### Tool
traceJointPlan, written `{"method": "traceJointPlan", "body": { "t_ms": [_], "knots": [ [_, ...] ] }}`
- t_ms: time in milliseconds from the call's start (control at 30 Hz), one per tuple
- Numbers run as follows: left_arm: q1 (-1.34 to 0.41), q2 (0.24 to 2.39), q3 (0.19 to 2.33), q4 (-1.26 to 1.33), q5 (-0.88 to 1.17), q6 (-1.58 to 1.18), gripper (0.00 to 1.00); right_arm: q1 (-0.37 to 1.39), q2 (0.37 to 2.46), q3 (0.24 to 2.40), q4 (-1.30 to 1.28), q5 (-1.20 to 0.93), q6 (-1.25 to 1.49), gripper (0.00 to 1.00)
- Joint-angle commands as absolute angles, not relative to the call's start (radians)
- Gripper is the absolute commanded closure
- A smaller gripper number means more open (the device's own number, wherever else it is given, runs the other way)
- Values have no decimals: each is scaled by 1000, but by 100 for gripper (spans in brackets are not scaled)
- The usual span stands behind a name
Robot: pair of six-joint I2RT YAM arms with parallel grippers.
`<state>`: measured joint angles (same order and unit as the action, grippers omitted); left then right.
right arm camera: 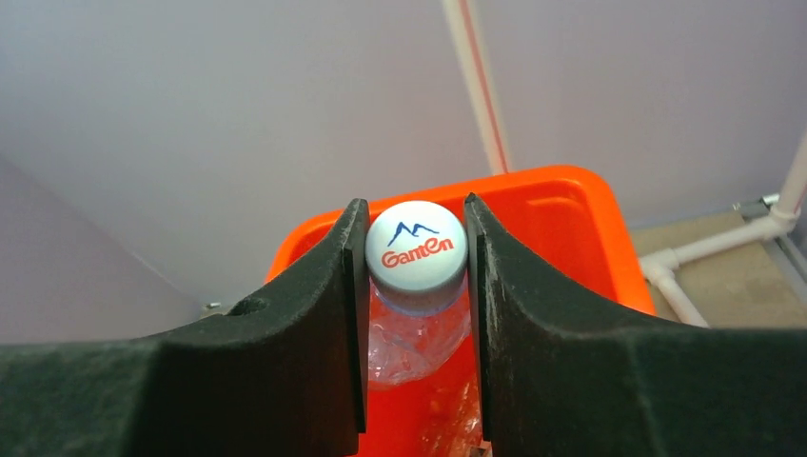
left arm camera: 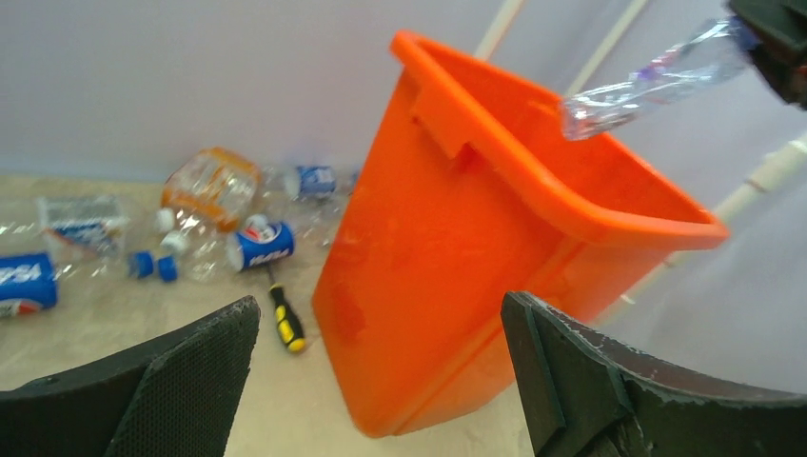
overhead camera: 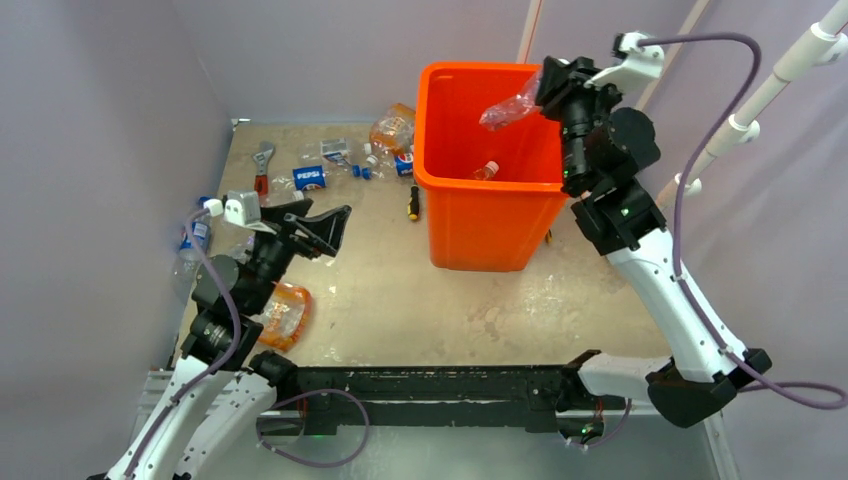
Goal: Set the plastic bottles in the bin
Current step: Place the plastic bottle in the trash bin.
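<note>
The orange bin stands at the table's back middle; it also shows in the left wrist view and the right wrist view. My right gripper is shut on a clear crushed bottle by its white Ganten cap, holding it over the bin's opening. One bottle lies inside the bin. Several Pepsi and orange-label bottles lie left of the bin. An orange-label bottle lies beside my left arm. My left gripper is open and empty, left of the bin.
A yellow-handled screwdriver lies by the bin's left side. A metal wrench lies at the far left back. A blue-capped bottle lies at the table's left edge. White pipes run at the right wall.
</note>
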<state>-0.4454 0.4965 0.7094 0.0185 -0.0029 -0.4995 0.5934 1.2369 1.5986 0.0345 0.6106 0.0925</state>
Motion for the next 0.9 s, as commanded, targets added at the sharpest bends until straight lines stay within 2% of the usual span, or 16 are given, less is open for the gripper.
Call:
{"method": "traceJointPlan", "body": {
  "t_ms": [0,433,667,700,767,800,867],
  "knots": [
    [-445,512,701,-84,-139,-522,3,476,1181,1513,42,493,319,100],
    [-445,471,680,-126,-187,-512,4,425,1170,1305,85,321,405,100],
    [-445,472,679,-153,-241,-524,4,426,1194,1313,41,255,386,100],
    [-444,477,682,-162,-251,-526,4,426,1191,1315,34,250,382,90],
    [-443,489,689,-180,-274,-533,4,426,1179,1312,20,248,384,60],
    [-443,498,695,-189,-284,-537,4,426,1174,1312,13,246,390,49],
    [-441,519,704,-204,-292,-543,4,426,1171,1319,2,235,404,36]
  ]
}}
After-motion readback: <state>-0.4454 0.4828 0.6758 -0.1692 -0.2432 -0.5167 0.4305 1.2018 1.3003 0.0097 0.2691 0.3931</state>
